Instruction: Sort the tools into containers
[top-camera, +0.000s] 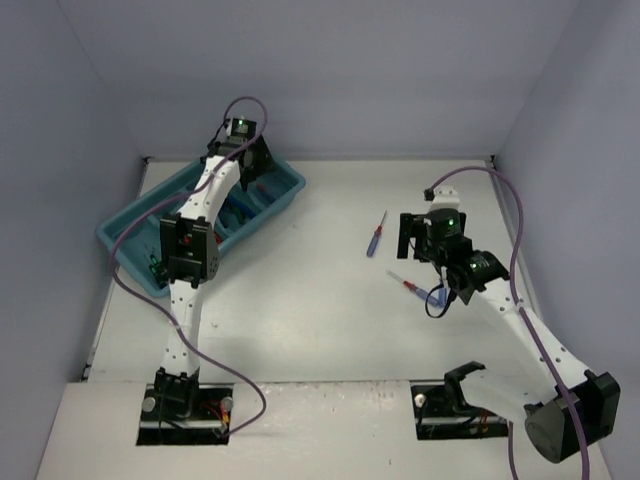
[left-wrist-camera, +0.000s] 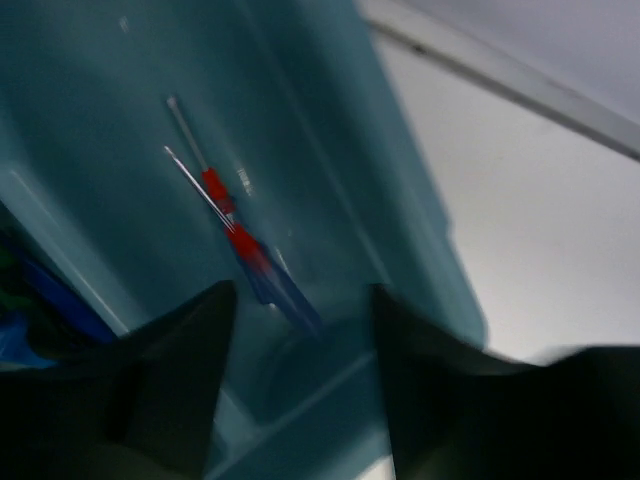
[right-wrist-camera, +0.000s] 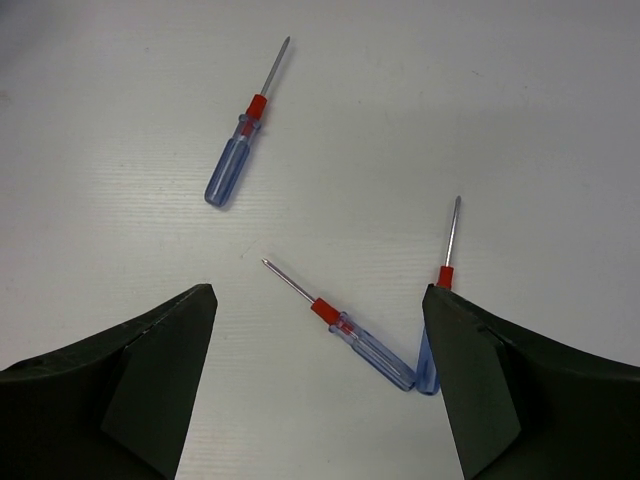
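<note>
The teal tray (top-camera: 128, 248) sits at the far left. My left gripper (top-camera: 254, 170) hangs over its far right end. In the left wrist view this gripper (left-wrist-camera: 300, 300) is open above a compartment (left-wrist-camera: 110, 110) where two blue-handled screwdrivers (left-wrist-camera: 232, 222) with red collars lie, blurred. Three more such screwdrivers lie on the table: one apart (right-wrist-camera: 236, 163) (top-camera: 376, 233), one in the middle (right-wrist-camera: 352, 336) (top-camera: 414, 288), and one (right-wrist-camera: 447, 262) partly behind my right finger. My right gripper (right-wrist-camera: 318, 295) (top-camera: 418, 243) is open above the middle one, holding nothing.
Blue-handled pliers (top-camera: 236, 210) and green-handled tools (top-camera: 155, 266) show in other tray compartments; the left arm covers much of the tray. Grey walls enclose the white table (top-camera: 320, 310) on three sides. A purple cable (top-camera: 505, 215) loops off the right arm.
</note>
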